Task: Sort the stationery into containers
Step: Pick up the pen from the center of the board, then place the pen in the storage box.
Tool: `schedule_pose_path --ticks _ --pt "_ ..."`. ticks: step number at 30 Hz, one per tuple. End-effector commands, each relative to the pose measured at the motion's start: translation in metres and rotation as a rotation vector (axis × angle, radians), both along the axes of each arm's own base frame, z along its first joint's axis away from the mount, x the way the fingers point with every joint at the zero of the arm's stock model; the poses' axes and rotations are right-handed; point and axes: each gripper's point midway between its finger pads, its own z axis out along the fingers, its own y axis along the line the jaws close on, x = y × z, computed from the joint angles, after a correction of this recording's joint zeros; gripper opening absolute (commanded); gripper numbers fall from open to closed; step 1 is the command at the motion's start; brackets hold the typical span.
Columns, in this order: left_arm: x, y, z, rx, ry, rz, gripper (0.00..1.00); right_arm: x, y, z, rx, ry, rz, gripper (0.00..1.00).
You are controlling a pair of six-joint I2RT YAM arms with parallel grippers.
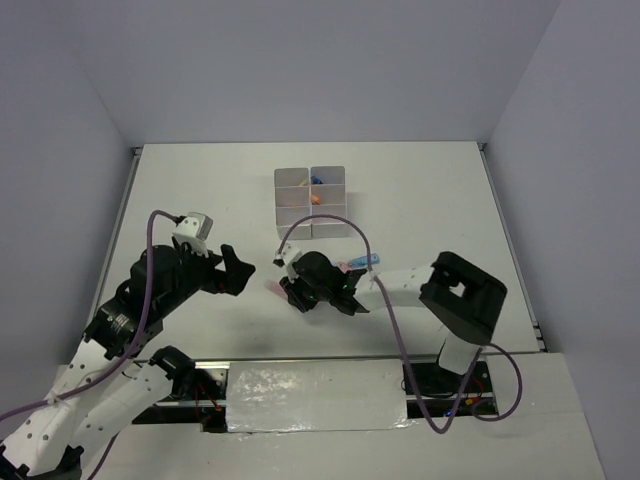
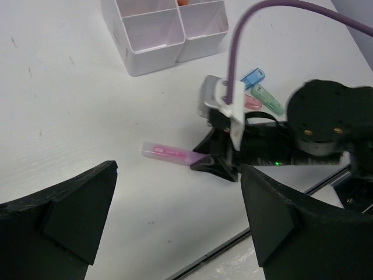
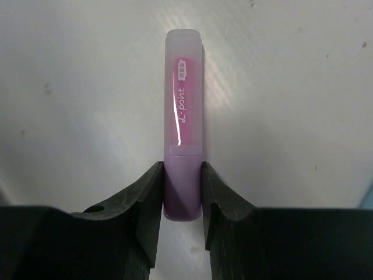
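1. I read the left gripper (image 1: 236,270) as spread wide and empty, at 9 o'clock of the pink marker (image 3: 183,116).
2. The right gripper (image 3: 182,201) is clamped on that marker's darker end. The marker lies flat on the table (image 1: 200,200).
3. At 12 o'clock of the right gripper stand the containers (image 1: 292,215). An orange piece (image 1: 315,198) and a blue piece (image 1: 317,180) sit inside.
4. At 3 o'clock, a blue marker (image 2: 253,77) and a green marker (image 2: 269,100) lie loose. I judge the sorting partly done, with at least three pieces left.
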Motion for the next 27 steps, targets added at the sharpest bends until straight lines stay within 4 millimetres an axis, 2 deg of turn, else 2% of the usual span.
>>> schedule_pose_path --ticks 1,3,4,6,8,9,11,12,14,17,20,25,27 --pt "0.013 0.007 -0.016 -0.034 0.095 0.135 0.99 -0.028 -0.009 0.044 0.014 0.009 0.124 0.0" --pt "0.017 0.007 -0.031 -0.041 0.168 0.189 0.99 -0.032 -0.018 0.057 -0.02 -0.018 0.142 0.0" --pt "0.018 0.001 -0.044 -0.076 0.23 0.212 0.99 -0.036 -0.023 0.072 -0.01 -0.029 0.146 0.0" --pt "0.021 -0.014 -0.047 -0.197 0.263 0.214 0.99 -0.037 -0.029 0.093 0.023 -0.082 0.16 0.0" --pt "0.02 -0.028 -0.04 -0.312 0.265 0.177 0.99 -0.035 -0.032 0.106 0.063 -0.114 0.135 0.0" --pt "0.022 -0.035 -0.031 -0.425 0.242 0.174 0.99 -0.036 -0.035 0.117 0.093 -0.134 0.124 0.0" --pt "0.02 -0.045 -0.019 -0.538 0.216 0.13 0.99 -0.036 -0.034 0.132 0.147 -0.169 0.119 0.0" --pt "0.019 -0.05 -0.007 -0.633 0.187 0.101 0.99 -0.036 -0.037 0.142 0.193 -0.18 0.088 0.0" --pt "0.018 -0.058 0.003 -0.713 0.186 0.063 0.99 -0.036 -0.037 0.164 0.274 -0.221 0.082 0.0" --pt "0.018 -0.066 0.002 -0.731 0.227 0.042 0.99 -0.041 -0.034 0.182 0.324 -0.238 0.105 0.0" --pt "0.016 -0.076 0.007 -0.784 0.243 -0.014 0.99 -0.041 -0.031 0.19 0.329 -0.236 0.112 0.0" --pt "0.015 -0.084 -0.01 -0.821 0.305 -0.031 0.95 -0.04 -0.026 0.205 0.367 -0.262 0.113 0.0" --pt "0.014 -0.085 -0.016 -0.83 0.318 -0.036 0.9 -0.039 -0.024 0.208 0.369 -0.267 0.111 0.0"
